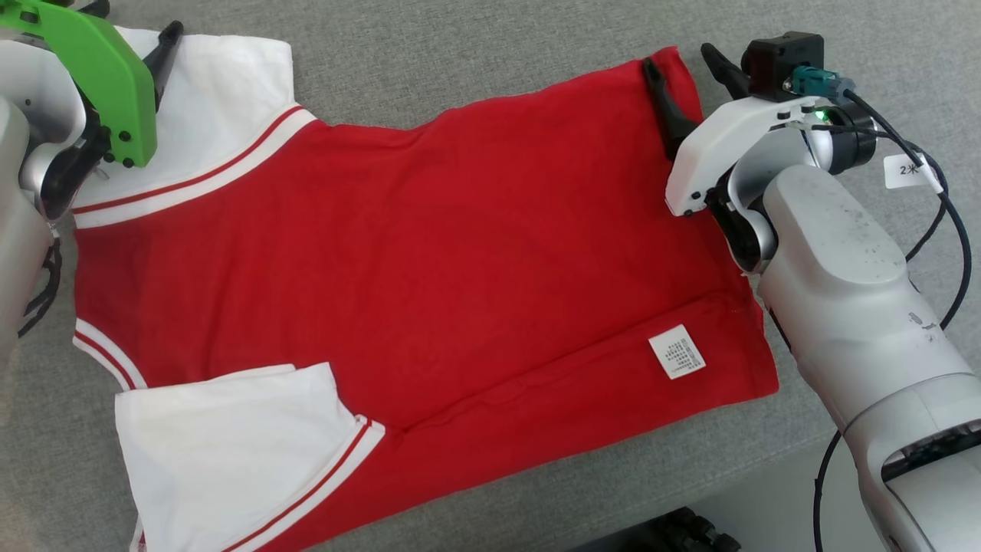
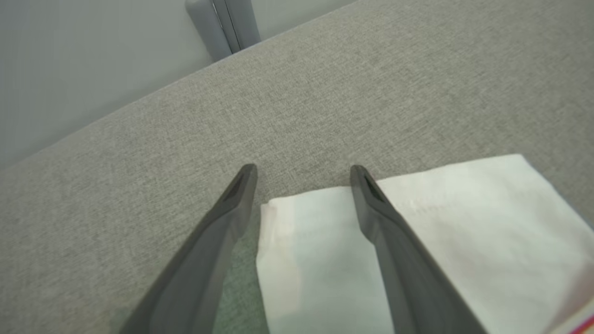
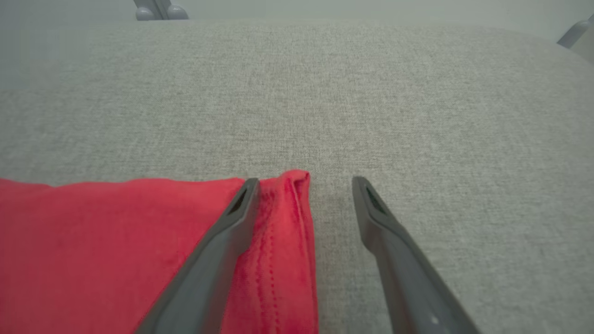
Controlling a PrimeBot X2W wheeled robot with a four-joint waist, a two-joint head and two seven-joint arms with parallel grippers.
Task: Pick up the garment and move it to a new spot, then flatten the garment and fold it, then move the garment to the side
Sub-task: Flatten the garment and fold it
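Though flat, red garment with 2 white sleeves.

Right wrist: white shell, black camera block, teal plug, black cables, white tag. Forearm pale grey, speckled. Left wrist: green shell. Fingers long, dark grey.
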